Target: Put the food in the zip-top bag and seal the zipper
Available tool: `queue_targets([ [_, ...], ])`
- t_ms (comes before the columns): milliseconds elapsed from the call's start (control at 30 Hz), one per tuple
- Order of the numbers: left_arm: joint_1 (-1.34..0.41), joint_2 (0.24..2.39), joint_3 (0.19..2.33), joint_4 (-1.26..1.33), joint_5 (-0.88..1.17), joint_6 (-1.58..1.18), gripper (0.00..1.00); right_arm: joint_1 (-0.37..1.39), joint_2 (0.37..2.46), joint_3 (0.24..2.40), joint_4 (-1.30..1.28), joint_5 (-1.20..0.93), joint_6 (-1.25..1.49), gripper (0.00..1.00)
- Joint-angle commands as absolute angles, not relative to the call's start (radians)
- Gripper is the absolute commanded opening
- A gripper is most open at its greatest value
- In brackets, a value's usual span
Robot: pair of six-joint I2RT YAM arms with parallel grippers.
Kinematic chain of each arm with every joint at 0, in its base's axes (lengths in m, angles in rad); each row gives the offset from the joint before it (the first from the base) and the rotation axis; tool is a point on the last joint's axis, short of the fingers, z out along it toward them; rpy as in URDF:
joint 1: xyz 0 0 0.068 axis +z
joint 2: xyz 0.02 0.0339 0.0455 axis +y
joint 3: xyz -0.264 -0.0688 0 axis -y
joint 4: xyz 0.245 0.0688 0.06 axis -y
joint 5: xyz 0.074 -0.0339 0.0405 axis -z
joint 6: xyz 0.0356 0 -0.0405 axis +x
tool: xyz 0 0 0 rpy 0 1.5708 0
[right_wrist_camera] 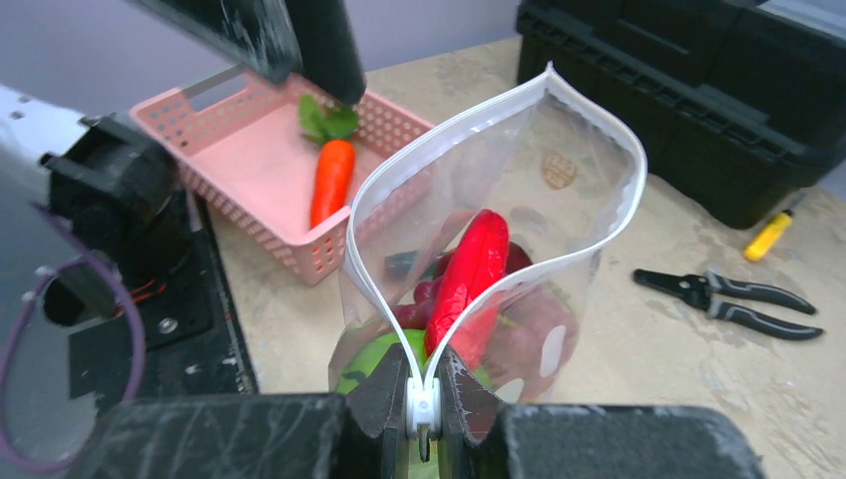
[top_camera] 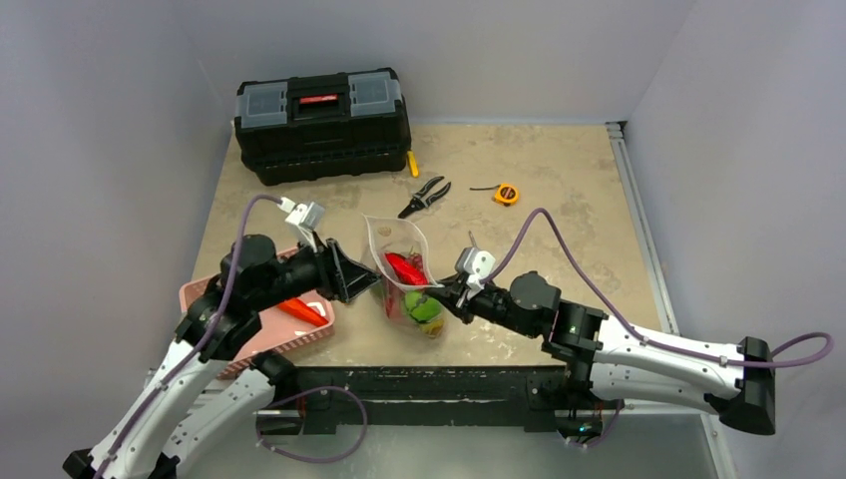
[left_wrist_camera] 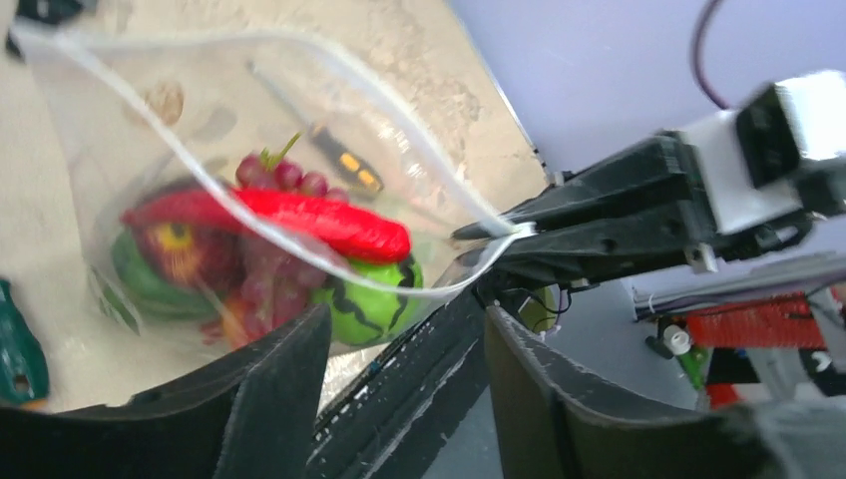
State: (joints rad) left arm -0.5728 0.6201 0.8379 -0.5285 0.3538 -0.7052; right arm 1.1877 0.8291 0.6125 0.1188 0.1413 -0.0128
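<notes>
We are seeing soft, even light falling from above on the table (top_camera: 559, 190), leaving only faint shadows. In the left wrist view, blur is smearing the zip-top bag (left_wrist_camera: 180, 130), and the left gripper (left_wrist_camera: 407, 324) is sitting out of focus. Glare is glinting on the red chili (right_wrist_camera: 471, 264).

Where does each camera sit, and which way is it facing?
Top external: above, behind the arms, looking down at bag and toolbox; both arms show.
Left wrist: on left arm, facing bag and right gripper; own open fingers below.
Right wrist: on right arm, facing bag mouth and basket; own fingers pinch the zipper.
Shared: all see the chili in the bag.
</notes>
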Motion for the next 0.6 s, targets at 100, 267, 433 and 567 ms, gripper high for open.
queue_targets([
  [100,-0.578,0.498,0.822,-0.194,0.621,-0.185,0.66,1.183,0.821,0.599,0.151,0.012,-0.018,0.00],
  [267,-0.589,0.631,0.905,-0.229,0.848,0.121,0.70,1.181,0.818,0.608,0.142,0.004,-0.006,0.00],
  [433,-0.655,0.763,1.041,-0.510,0.965,0.575,0.71,1.181,0.827,0.617,0.123,-0.032,-0.006,0.00],
  [567,-0.710,0.835,1.064,-0.525,0.993,0.677,0.74,1.181,0.834,0.610,0.133,-0.029,0.029,0.00],
])
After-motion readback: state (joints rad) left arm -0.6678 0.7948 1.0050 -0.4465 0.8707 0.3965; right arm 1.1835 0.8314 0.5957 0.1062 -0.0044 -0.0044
